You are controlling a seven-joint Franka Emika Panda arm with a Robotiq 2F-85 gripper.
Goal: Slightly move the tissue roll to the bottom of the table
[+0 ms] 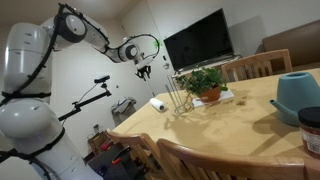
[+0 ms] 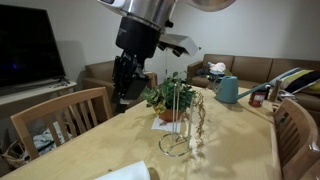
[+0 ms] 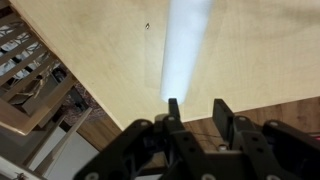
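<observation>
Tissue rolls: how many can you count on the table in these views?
1. The roll lies on its side near the edge of the table, beside the wire rack. Another could be hidden behind the plant.

Potted plant (image 1: 205,82): green leaves, reddish pot, upright on a flat white base (image 1: 226,97). Wire rack (image 1: 177,96) is just beside it: thin metal loops, upright. In an exterior view the rack stands in front of the plant. Teal watering can (image 1: 297,95) is well apart from the plant, toward frame right. Dark jar (image 1: 311,130) sits near the can, cut by the frame edge. Flat-screen TV (image 1: 198,40) is dark, against the wall. Wooden chairs: one behind the plant (image 1: 258,65), two in the foreground (image 1: 200,160). Sofa (image 2: 250,70) in the background. Black stand (image 1: 90,98) by the wall. Wrist view: floor clutter (image 3: 30,75), blurred, not identifiable.
</observation>
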